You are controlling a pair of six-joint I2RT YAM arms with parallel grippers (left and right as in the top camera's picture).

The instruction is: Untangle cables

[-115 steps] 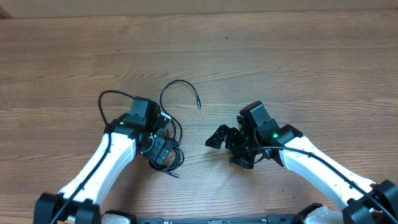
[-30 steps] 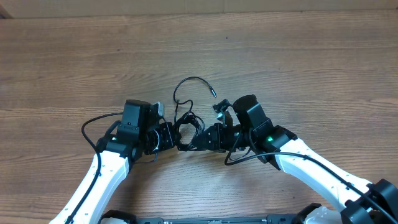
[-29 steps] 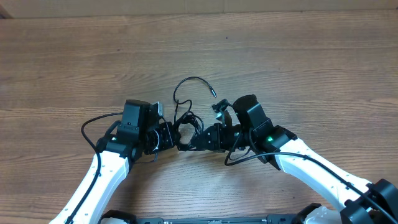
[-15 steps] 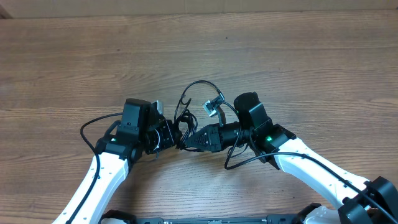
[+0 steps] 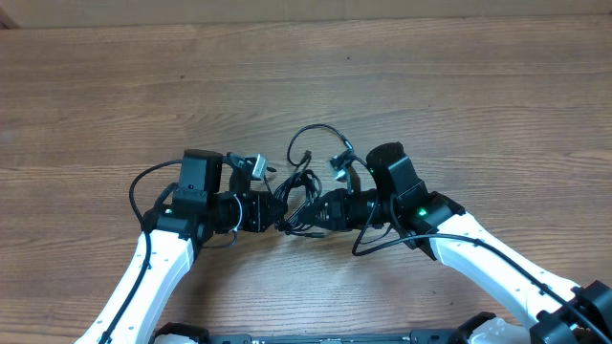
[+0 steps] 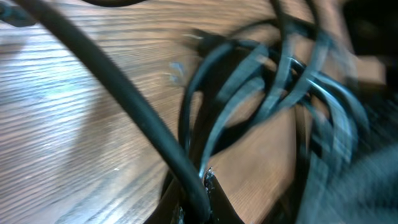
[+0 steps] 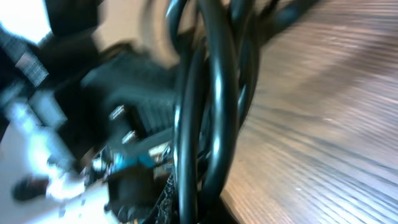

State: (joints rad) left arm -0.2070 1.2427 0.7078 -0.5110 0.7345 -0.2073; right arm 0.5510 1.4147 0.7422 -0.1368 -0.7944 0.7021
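**Claws.** Left claw (image 5: pixel 270 213) and right claw (image 5: pixel 304 211) sit nose to nose at the middle of the counter (image 5: pixel 449 76). Both are closed together, each clamped on the cables (image 5: pixel 295 189). The left wrist view shows one strand running straight down into the closed tips (image 6: pixel 194 198). The right wrist view shows several strands dropping into the bottom of the frame where that claw sits, but blur hides the pinch itself.

**Counter.** Wood grain, bare apart from the two arms and the bundle. Nothing lies to the far side or out to the left or right.

**Arms.** Both reach in from the near edge and converge, left arm (image 5: pixel 158 258) from the left and right arm (image 5: pixel 478 253) from the right. My reading is that you hold the knot from opposite sides so that drawing the claws apart will open it.

**Cables.** They are bunched in one dark tangle between the claws and just to the far side of them. Whether the tangle is lifted off the wood I cannot tell. The left wrist view shows crossing strands (image 6: pixel 261 74) fanned over the grain. One free loop (image 5: pixel 316 127) arcs out on the far side. I cannot count the cords or place the plug tips with confidence.

**Writing.** None legible, and no brand or label on the cords or the arms. The only mark is a small green light (image 5: pixel 418 203) on the right arm.
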